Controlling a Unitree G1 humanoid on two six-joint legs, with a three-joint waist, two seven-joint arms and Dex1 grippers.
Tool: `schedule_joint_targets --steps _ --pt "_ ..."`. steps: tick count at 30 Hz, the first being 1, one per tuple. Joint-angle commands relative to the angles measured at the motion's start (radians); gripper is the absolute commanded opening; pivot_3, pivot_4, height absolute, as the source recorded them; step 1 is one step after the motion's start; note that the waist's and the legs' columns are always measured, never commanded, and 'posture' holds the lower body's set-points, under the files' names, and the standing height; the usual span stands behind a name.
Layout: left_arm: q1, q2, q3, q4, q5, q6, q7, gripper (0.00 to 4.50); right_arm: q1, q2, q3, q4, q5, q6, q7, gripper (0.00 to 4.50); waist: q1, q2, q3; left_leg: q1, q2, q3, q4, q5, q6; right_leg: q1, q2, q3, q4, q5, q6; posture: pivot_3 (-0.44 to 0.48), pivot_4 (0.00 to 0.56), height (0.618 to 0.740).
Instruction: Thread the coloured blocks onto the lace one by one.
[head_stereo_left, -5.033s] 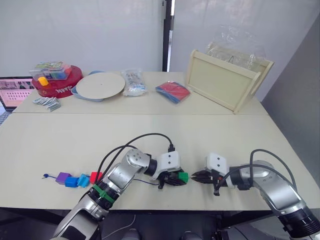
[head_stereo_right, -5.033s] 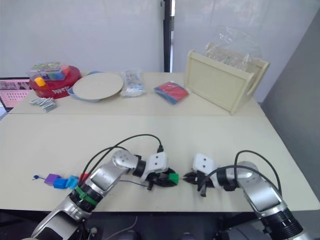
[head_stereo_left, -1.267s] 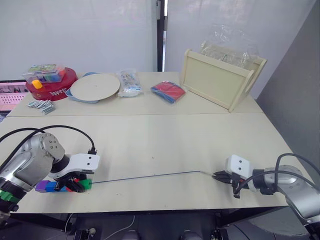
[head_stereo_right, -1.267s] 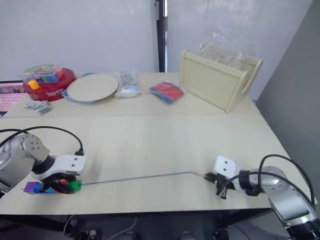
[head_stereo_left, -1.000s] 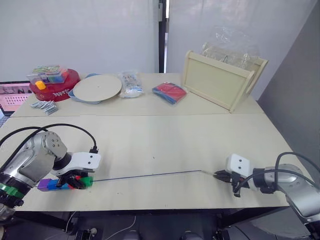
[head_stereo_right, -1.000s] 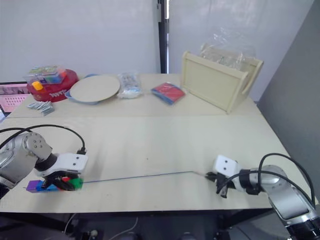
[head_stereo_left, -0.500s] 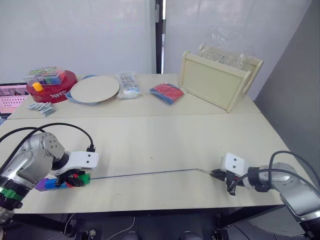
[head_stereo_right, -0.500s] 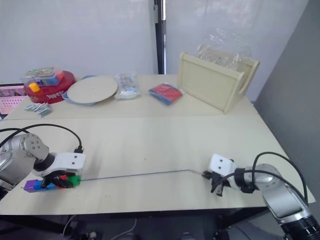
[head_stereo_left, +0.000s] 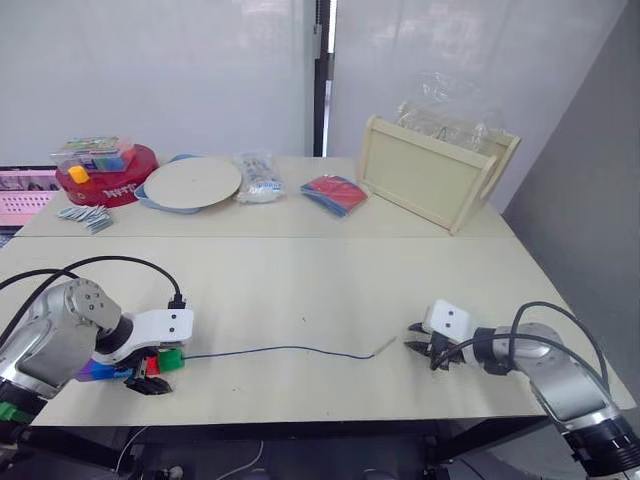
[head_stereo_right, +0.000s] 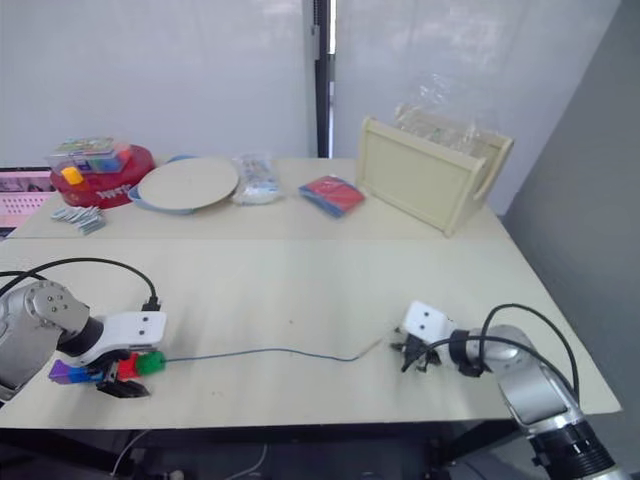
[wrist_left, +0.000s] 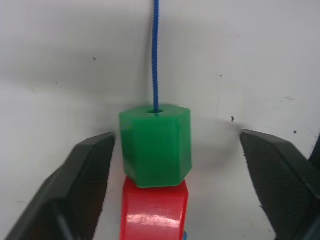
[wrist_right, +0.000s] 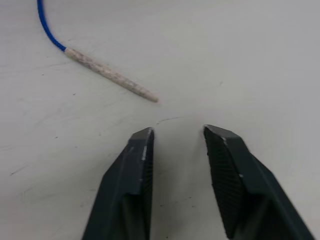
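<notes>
**Even, diffuse light; wrist views soft up close**

The head views are bright and evenly lit, with a pale wall behind the worktop (head_stereo_left: 300, 270) and no strong directional source. Shadows on the worktop are faint and soft-edged, lying close under the things that cast them. The clear plastic above the wooden tray (head_stereo_left: 425, 185) catches mild highlights. The worktop's far edge bows slightly, a trace of wide-angle distortion.

In the left wrist view the green block (wrist_left: 155, 144) is reasonably sharp, with a soft grey shadow spreading on both sides of it; the red block (wrist_left: 154, 212) below it carries a glossy highlight. The right wrist view is flatly lit, and the lace (wrist_right: 107, 74) tip is slightly soft.
</notes>
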Motion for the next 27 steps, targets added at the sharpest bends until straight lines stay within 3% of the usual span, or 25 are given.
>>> schedule_joint_targets --steps 1,4,6,9,11,17,22,27 --pt "-0.009 0.051 0.125 0.002 -0.071 -0.033 0.011 4.50 0.053 -0.012 -0.016 -0.014 0.045 0.034 0.036 2.94 0.002 -0.001 0.001 -0.001 0.000 0.000 0.000 0.000 0.000 -0.001 0.000 0.000 0.000 0.000 0.000 0.000 0.150 0.740" --pt "0.003 0.055 0.224 -0.011 -0.145 -0.023 0.021 4.50 0.066 -0.014 -0.095 -0.080 0.112 0.063 0.035 4.01 0.005 0.002 0.004 -0.006 0.000 0.000 0.000 0.000 0.000 -0.004 0.000 -0.001 -0.002 0.000 0.000 0.000 0.150 0.740" --pt "0.042 0.049 0.324 -0.041 -0.214 -0.001 0.017 4.50 0.077 -0.012 -0.160 -0.141 0.184 0.112 0.033 4.46 0.004 0.006 0.008 -0.006 0.000 0.000 0.000 -0.001 0.001 -0.004 -0.001 0.000 -0.003 0.000 0.000 0.000 0.150 0.740" --pt "0.143 -0.033 0.581 -0.122 -0.393 0.084 0.005 4.50 0.107 0.002 -0.281 -0.235 0.311 0.197 0.014 4.46 -0.001 0.013 0.013 -0.011 -0.001 0.000 0.001 -0.001 0.001 -0.008 -0.002 0.000 -0.003 0.000 0.000 0.000 0.150 0.740" --pt "0.208 -0.129 0.764 -0.182 -0.478 0.178 0.076 4.50 0.147 0.019 -0.356 -0.263 0.364 0.224 -0.012 4.46 -0.004 0.014 0.014 -0.014 -0.001 0.000 0.001 -0.001 0.001 -0.012 -0.002 0.000 -0.001 0.000 0.000 0.000 0.150 0.740" --pt "0.433 -0.321 1.097 -0.240 -0.626 0.283 0.174 4.50 0.251 0.086 -0.492 -0.251 0.426 0.227 -0.098 4.46 -0.003 0.013 0.014 -0.014 -0.001 0.000 0.001 -0.001 0.001 -0.013 -0.002 0.001 0.000 0.000 0.000 0.000 0.150 0.740" --pt "0.690 -0.452 1.218 -0.164 -0.598 0.111 0.177 4.50 0.363 0.123 -0.587 -0.156 0.416 0.141 -0.106 4.46 -0.001 0.012 0.013 -0.014 -0.002 0.001 0.001 -0.001 0.001 -0.013 -0.003 0.001 -0.001 0.000 0.000 0.000 0.150 0.740" --pt "0.771 -0.493 1.209 -0.057 -0.583 -0.040 0.235 4.50 0.411 0.123 -0.625 -0.032 0.388 0.005 -0.085 4.46 0.008 0.011 0.014 -0.009 -0.002 0.000 0.001 -0.001 0.000 -0.007 -0.004 0.000 -0.002 0.000 0.000 0.000 0.150 0.740"
